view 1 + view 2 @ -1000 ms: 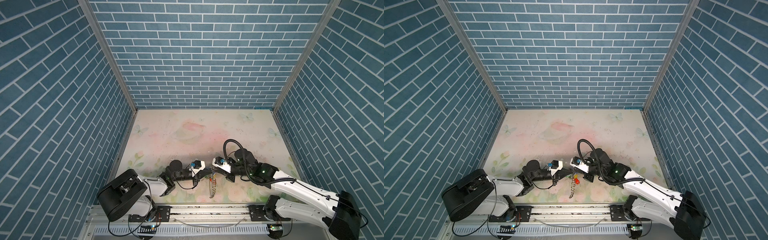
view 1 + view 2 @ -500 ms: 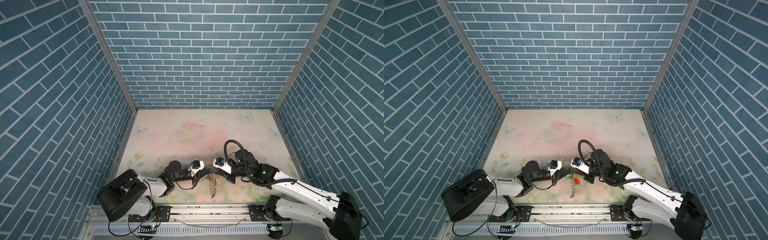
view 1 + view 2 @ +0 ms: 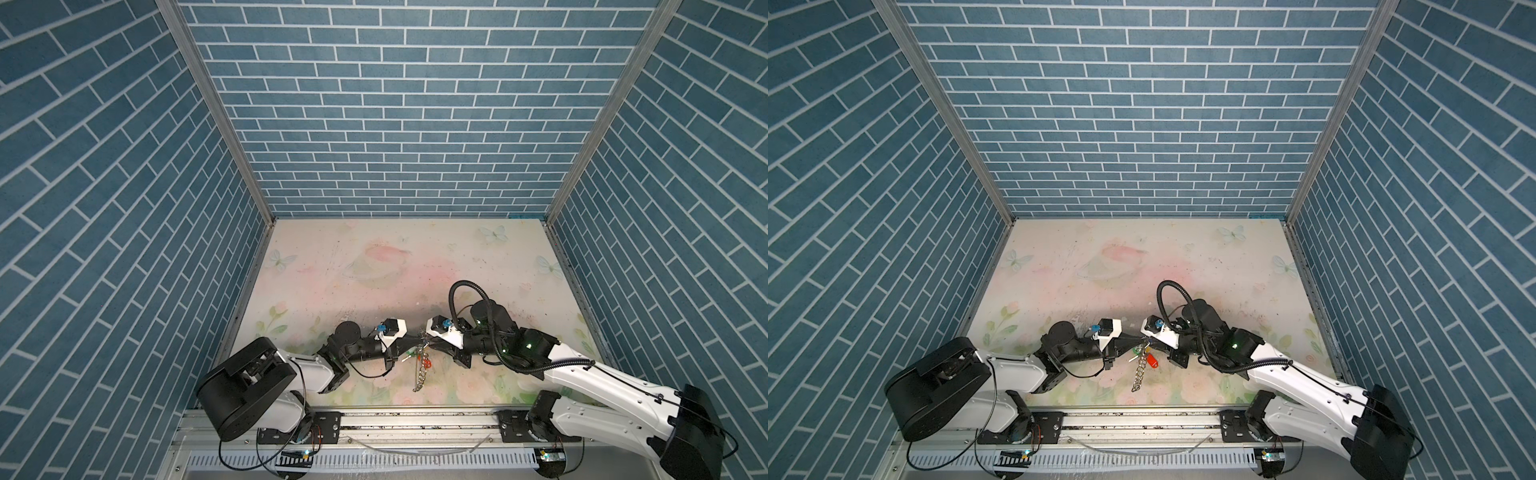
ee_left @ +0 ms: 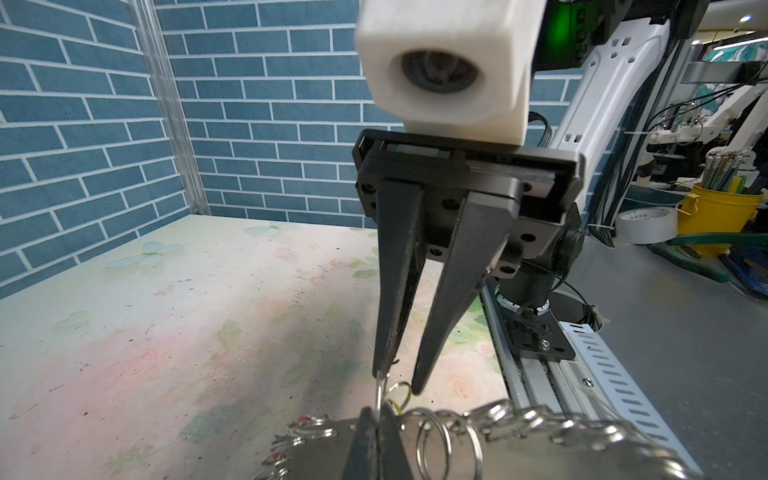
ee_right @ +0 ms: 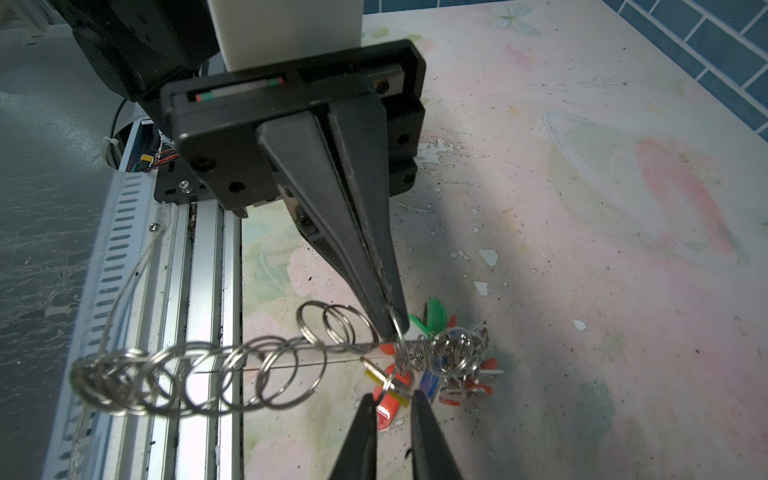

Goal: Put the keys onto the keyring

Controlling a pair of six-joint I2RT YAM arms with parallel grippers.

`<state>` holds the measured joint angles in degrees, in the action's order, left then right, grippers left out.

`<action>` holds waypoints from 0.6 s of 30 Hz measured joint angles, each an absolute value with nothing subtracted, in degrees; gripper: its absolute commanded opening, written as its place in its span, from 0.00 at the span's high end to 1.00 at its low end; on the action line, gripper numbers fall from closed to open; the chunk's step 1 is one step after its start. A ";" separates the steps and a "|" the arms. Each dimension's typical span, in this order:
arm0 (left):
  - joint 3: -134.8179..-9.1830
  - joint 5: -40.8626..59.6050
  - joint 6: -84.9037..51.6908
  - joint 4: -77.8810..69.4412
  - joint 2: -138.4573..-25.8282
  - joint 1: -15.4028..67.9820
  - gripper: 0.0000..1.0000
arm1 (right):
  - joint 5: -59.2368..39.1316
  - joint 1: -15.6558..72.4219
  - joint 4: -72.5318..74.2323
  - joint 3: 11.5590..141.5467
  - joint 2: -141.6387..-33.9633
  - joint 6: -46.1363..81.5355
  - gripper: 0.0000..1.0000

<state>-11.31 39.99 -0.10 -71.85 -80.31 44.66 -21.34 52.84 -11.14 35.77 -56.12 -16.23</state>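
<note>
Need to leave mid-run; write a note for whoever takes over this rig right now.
Left gripper: shut, pinching one wire ring of the keyring.
Right gripper: part open at the yellow-tagged key, right beside that ring.
Red-tagged key and green-tagged key cluster with the rings nearby.
Done: ring gripped, key at the ring.
Left: probably work the yellow-tagged key onto a ring, then release; whether threading has begun cannot be told.

Top views overlook everything; wrist views face each other, sharing the keyring (image 4: 540, 457)
</note>
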 measured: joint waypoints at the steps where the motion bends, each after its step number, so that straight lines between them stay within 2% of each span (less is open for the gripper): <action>1: -11.31 40.05 -0.14 -71.85 -80.31 44.64 1.00 | -21.04 52.84 -11.09 35.62 -55.48 -16.14 0.75; 10: -11.31 40.25 -0.47 -71.88 -80.34 44.58 1.00 | -19.20 52.84 -9.43 34.74 -54.74 -15.25 0.67; 18: -11.31 41.12 -0.93 -72.36 -81.03 44.53 1.00 | -19.64 52.84 -6.46 34.65 -56.75 -15.25 0.70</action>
<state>-11.31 41.12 -0.93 -72.36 -81.03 44.53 -19.64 52.84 -6.46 34.65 -56.75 -15.25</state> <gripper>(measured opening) 0.049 0.315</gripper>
